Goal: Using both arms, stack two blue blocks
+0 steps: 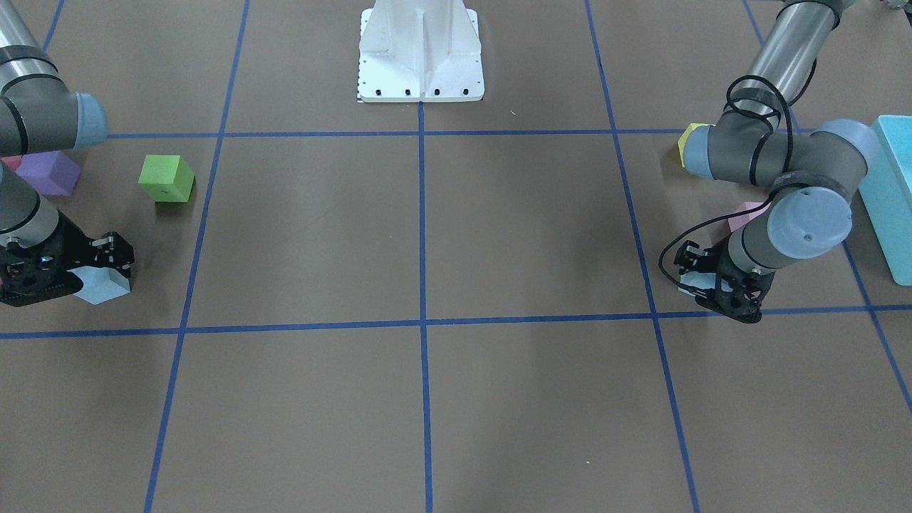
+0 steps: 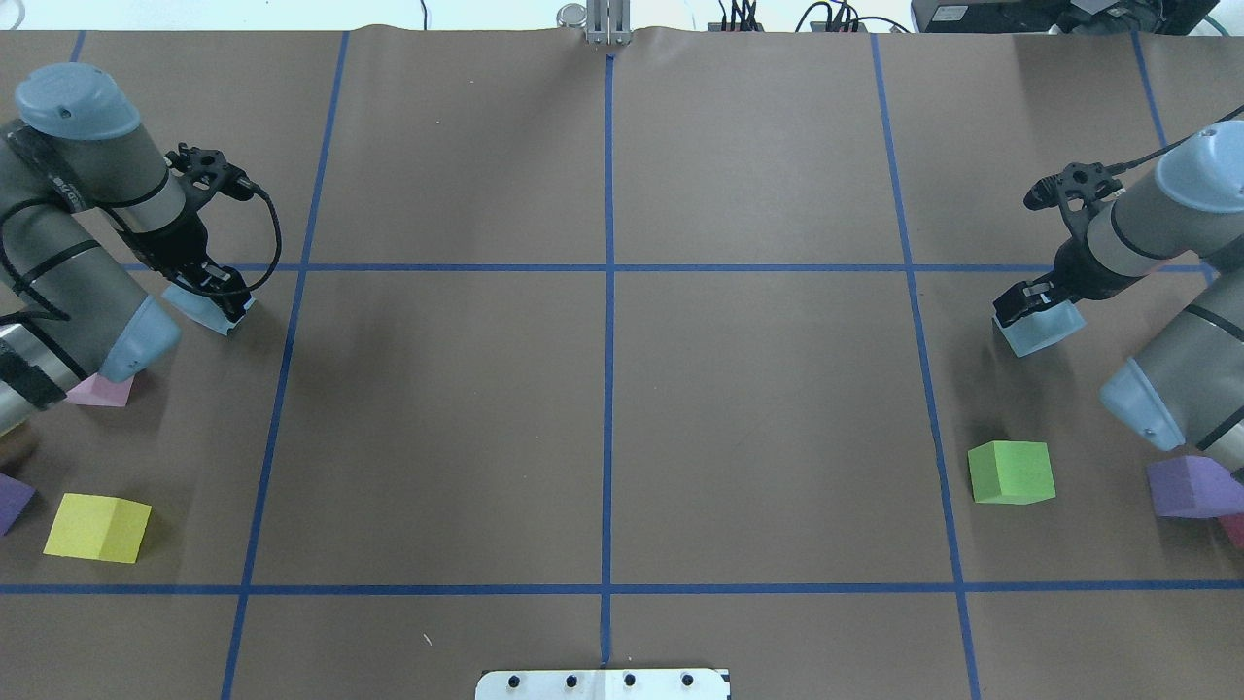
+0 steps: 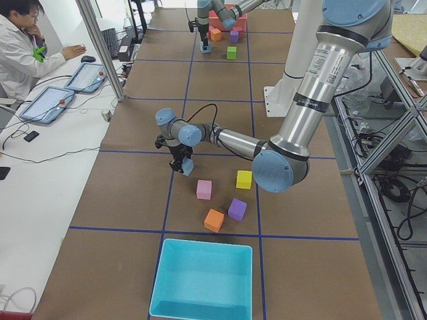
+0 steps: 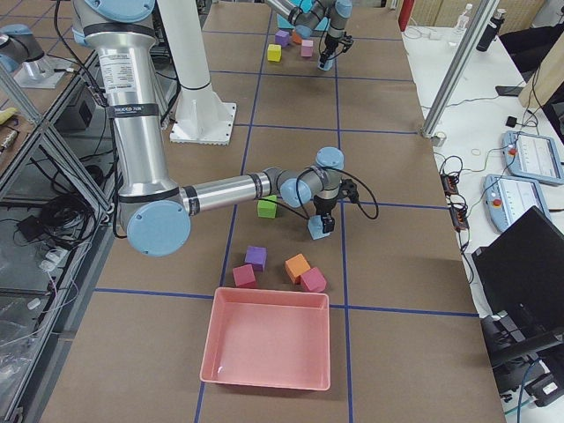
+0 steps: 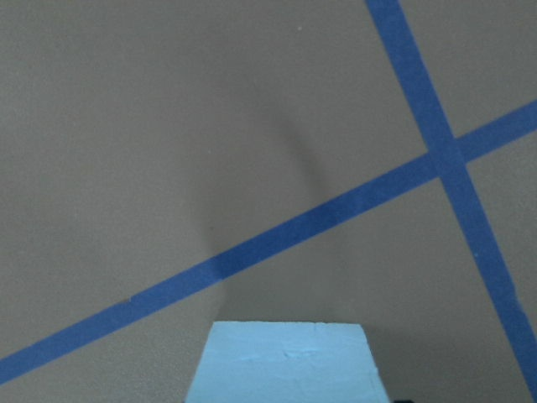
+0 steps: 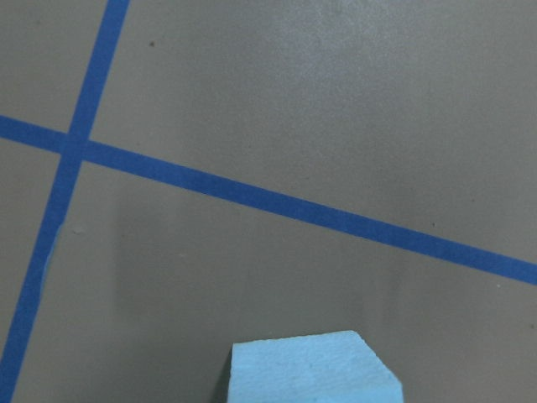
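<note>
My left gripper (image 2: 212,292) is closing around one pale blue block (image 2: 206,311), low over the brown table, at the overhead view's left. My right gripper (image 2: 1033,309) is open around the other blue block (image 2: 1045,329) at the right. In the front-facing view the sides swap: the right gripper (image 1: 84,276) with its block (image 1: 105,286) is at the left, and the left gripper (image 1: 712,281) is at the right with its block (image 1: 700,285) mostly hidden. Each wrist view shows only its block's top: the left one (image 5: 285,363) and the right one (image 6: 312,369). The grippers are far apart.
A green cube (image 2: 1011,472) and a purple cube (image 2: 1191,486) lie near the right arm. A pink cube (image 2: 102,391) and a yellow cube (image 2: 97,527) lie near the left arm. A turquoise box (image 1: 894,192) and a pink tray (image 4: 269,348) stand at the table's ends. The white base (image 1: 420,50) stands mid-table.
</note>
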Robot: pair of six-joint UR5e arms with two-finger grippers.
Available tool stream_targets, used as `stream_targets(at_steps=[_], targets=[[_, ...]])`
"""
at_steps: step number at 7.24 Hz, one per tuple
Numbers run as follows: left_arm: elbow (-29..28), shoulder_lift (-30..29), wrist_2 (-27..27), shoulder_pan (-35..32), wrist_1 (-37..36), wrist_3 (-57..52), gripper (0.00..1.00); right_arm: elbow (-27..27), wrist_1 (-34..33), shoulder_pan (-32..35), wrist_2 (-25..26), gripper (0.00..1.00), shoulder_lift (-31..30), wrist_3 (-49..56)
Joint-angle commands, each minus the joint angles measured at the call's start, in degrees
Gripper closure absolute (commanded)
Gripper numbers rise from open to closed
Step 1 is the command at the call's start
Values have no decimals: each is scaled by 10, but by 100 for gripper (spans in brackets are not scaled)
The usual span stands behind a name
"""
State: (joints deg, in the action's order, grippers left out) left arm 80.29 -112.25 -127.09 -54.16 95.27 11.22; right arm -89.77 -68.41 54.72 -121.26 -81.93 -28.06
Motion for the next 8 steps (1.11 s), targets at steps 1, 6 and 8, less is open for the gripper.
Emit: stream_targets(at_steps=[1, 6, 8], targets=[[0, 0, 0, 0, 0, 10, 37, 60, 99, -2, -5, 20, 6, 0], [2, 3, 0, -1, 0, 17, 49, 12, 71, 8, -24, 31, -9, -3], [3, 4, 0, -1, 0, 21, 50, 12, 71, 7, -17, 31, -16, 0]])
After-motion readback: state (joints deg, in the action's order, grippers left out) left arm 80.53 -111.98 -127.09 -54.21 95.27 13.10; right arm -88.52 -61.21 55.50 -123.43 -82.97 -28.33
